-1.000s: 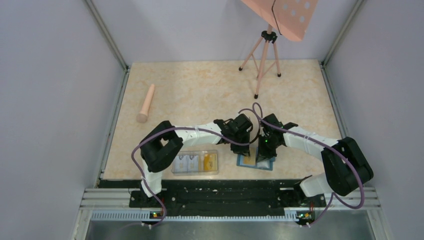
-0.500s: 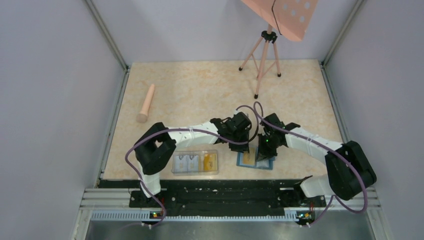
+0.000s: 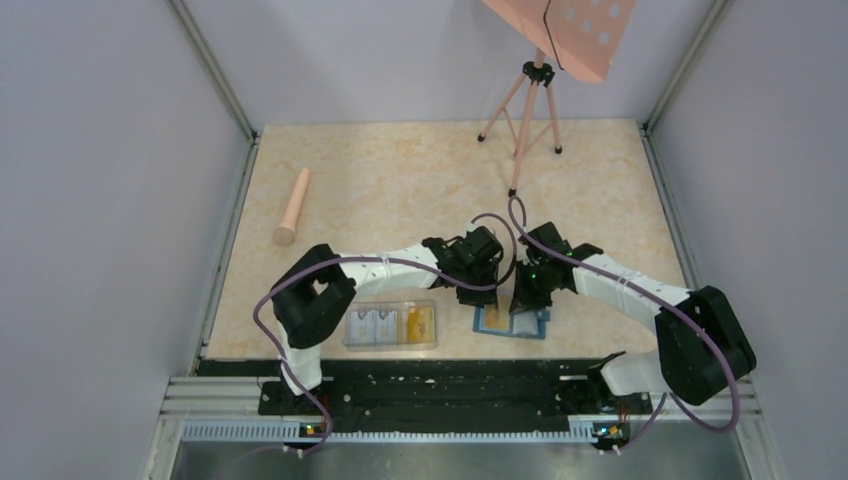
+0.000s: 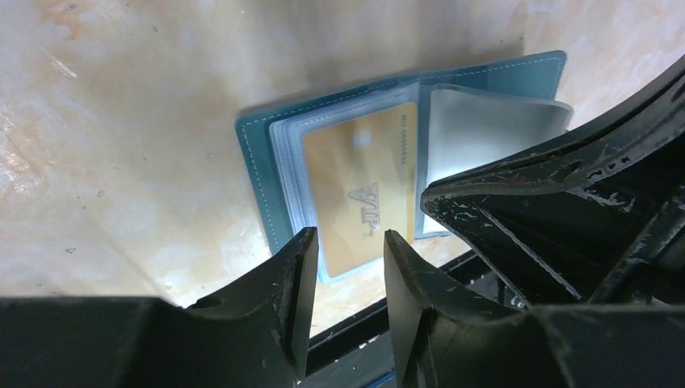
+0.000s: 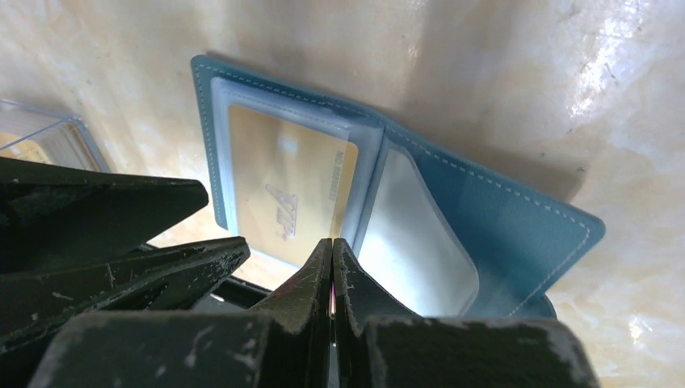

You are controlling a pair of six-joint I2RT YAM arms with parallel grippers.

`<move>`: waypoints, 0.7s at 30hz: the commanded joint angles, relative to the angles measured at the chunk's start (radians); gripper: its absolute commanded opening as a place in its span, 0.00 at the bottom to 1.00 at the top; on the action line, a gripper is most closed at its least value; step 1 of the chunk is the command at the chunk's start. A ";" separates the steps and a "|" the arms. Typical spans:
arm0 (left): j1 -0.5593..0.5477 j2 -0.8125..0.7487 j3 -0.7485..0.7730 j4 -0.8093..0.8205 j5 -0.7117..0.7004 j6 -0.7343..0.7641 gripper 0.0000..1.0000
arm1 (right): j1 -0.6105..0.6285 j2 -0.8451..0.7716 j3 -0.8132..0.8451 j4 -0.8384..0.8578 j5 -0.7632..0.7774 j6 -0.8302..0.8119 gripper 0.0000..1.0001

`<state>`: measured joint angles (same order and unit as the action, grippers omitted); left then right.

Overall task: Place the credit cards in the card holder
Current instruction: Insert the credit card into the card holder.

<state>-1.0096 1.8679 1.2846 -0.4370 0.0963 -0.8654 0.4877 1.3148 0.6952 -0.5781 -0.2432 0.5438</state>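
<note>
The teal card holder (image 3: 512,323) lies open near the table's front edge. A yellow-orange credit card (image 4: 362,187) sits in the clear sleeve of its left page, also seen in the right wrist view (image 5: 283,194). The other clear sleeve (image 5: 408,234) is empty. My left gripper (image 4: 349,242) is open and empty, hovering just above the near edge of that card. My right gripper (image 5: 332,242) is shut, its tips down at the fold between the two pages of the card holder (image 5: 501,218). I cannot tell whether anything thin is pinched in it. More credit cards (image 3: 375,325) lie in a clear box.
The clear plastic box (image 3: 391,306) stands left of the holder by the front edge. A pale wooden pin (image 3: 292,207) lies at the far left. A pink tripod (image 3: 525,110) stands at the back. The black front rail (image 3: 430,385) runs just in front of the holder.
Both arms shifted only slightly over the card holder. The left gripper opened a little and the right arm's elbow moved outward. The holder and box stayed put.
</note>
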 commanded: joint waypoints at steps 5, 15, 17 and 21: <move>-0.001 0.066 0.022 -0.012 0.013 0.008 0.41 | -0.006 0.103 -0.005 0.050 -0.001 -0.001 0.00; -0.009 0.056 0.029 0.017 0.028 0.014 0.38 | -0.005 0.118 -0.015 0.043 0.012 0.007 0.00; -0.013 0.049 0.048 -0.015 0.006 0.022 0.41 | -0.006 0.118 -0.015 0.043 0.010 0.007 0.00; -0.027 0.046 0.084 -0.085 -0.048 0.035 0.43 | -0.006 0.119 -0.017 0.044 0.009 0.005 0.00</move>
<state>-1.0168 1.9335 1.3117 -0.4797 0.0917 -0.8543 0.4877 1.4208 0.6937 -0.5575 -0.2478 0.5449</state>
